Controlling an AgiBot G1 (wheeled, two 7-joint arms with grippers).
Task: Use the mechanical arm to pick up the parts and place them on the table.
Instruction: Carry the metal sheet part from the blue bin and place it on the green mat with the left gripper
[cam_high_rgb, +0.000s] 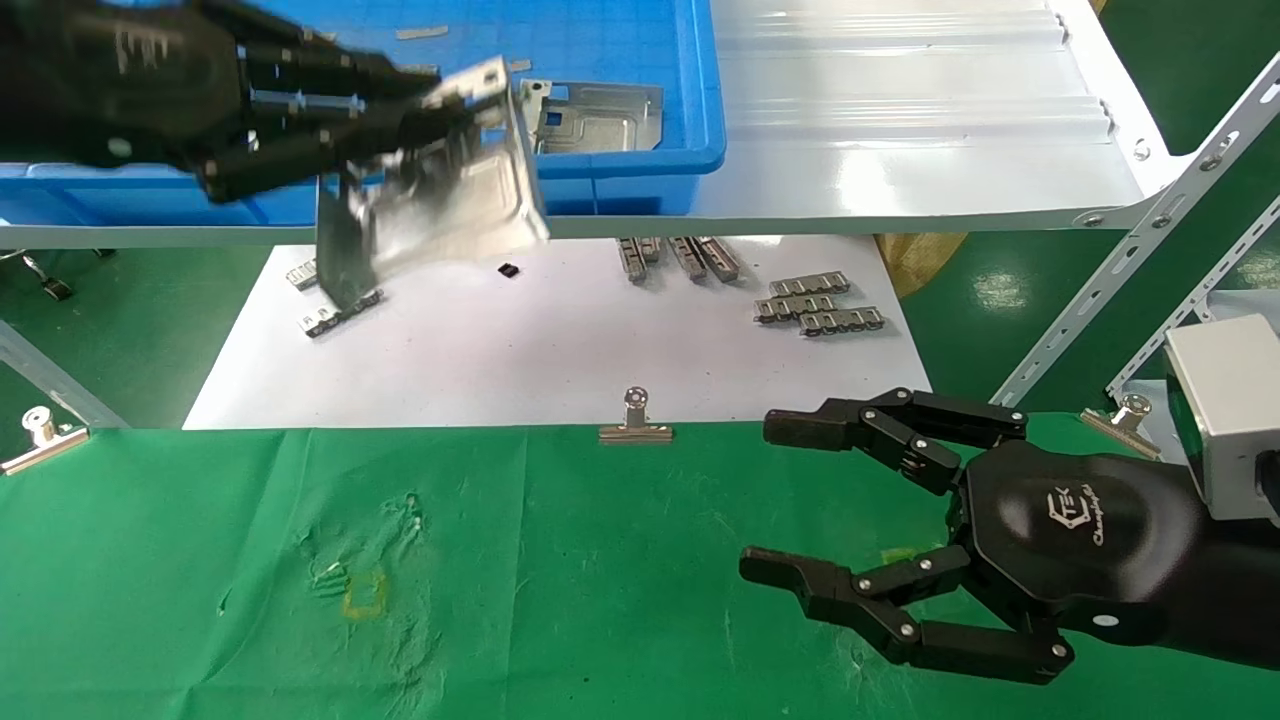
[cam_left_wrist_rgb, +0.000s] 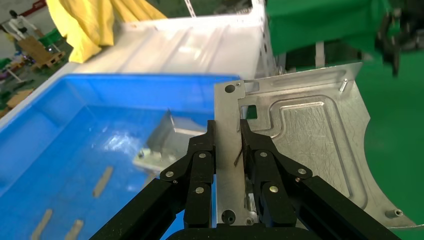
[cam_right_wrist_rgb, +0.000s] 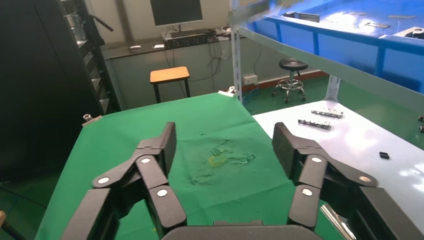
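Part (cam_high_rgb: 450, 200) hangs at upper left, pinched in the left claw (cam_high_rgb: 440, 120) above the bin (cam_high_rgb: 640, 165): carrying step. Next, lower it onto the desk (cam_high_rgb: 500, 580). Right claw (cam_high_rgb: 775, 500) waits wide, lower right.

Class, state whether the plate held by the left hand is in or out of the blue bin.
Out: the left hand holds the plate raised in front of the blue bin.

Bright, shelf (cam_high_rgb: 900, 150) glare, motion-blurred part (cam_high_rgb: 440, 190)
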